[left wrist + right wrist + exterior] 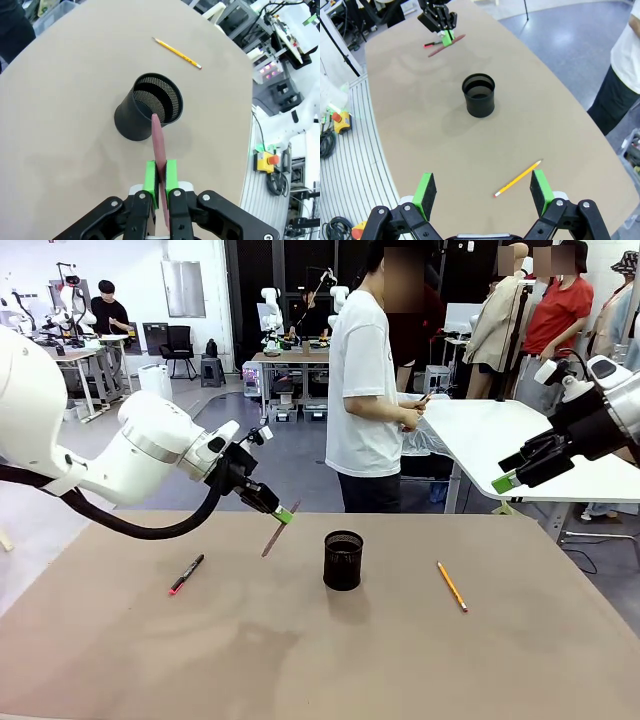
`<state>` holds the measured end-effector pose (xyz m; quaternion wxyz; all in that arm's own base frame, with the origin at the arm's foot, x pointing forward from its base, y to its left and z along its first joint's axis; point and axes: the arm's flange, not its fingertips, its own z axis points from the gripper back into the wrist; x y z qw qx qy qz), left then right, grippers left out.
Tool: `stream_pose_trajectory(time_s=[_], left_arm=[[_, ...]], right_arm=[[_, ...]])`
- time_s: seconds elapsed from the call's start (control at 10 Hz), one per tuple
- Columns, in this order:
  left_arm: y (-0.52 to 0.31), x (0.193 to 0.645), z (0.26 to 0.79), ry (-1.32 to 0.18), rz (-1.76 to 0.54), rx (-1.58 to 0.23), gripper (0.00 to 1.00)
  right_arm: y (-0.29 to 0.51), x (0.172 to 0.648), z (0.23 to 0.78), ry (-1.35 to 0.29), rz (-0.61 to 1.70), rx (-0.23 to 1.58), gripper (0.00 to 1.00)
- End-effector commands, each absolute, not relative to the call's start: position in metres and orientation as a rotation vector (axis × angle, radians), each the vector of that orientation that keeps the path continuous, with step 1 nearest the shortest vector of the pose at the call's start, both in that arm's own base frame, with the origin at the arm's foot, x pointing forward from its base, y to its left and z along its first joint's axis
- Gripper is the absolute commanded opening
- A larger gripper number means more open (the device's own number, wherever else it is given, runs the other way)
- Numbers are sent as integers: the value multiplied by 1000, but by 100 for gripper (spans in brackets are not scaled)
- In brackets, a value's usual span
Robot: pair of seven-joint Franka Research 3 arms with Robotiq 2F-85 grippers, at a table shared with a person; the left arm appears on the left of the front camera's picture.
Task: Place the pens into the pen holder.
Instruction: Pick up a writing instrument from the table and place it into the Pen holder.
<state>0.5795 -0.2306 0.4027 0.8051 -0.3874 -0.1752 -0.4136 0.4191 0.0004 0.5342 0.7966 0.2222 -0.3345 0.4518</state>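
My left gripper (pixel 284 513) is shut on the reddish-brown pen (pixel 276 535), which hangs tilted above the table, left of the black mesh pen holder (pixel 343 560). In the left wrist view the reddish-brown pen (pixel 159 145) points toward the pen holder (pixel 149 108), its tip near the rim. The black pen with a red end (pixel 186 574) lies on the table at the left. The orange-yellow pencil (pixel 451 586) lies right of the holder. My right gripper (pixel 510 476) hovers open, high at the right; in its own view the gripper (pixel 483 192) spreads over the pencil (pixel 518 178).
The brown table (pixel 300 660) is bare around the holder. A person in a white shirt (pixel 362 390) stands beyond the far edge, hands together. A white table (pixel 500 440) stands behind at the right.
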Motion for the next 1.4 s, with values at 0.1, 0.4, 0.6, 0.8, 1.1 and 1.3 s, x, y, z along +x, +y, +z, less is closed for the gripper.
stream_pose_trajectory(time_s=[0.1, 0.4, 0.6, 0.8, 1.1, 1.3], left_arm=[[-233, 583, 406, -356, -873, -809, 0], [-233, 579, 401, -366, -883, -821, 0], [-218, 577, 419, -465, -1132, -1010, 0], [-204, 572, 442, -590, -1235, -1128, 0], [-186, 568, 462, -725, -1322, -1285, 0], [-185, 569, 470, -867, -1378, -1312, 0]], right_arm=[[2, 419, 534, -742, 968, 500, 100], [2, 419, 534, -742, 968, 500, 100], [2, 419, 534, -742, 968, 500, 100], [2, 419, 534, -742, 968, 500, 100], [2, 419, 534, -742, 968, 500, 100], [2, 419, 534, -742, 968, 500, 100]])
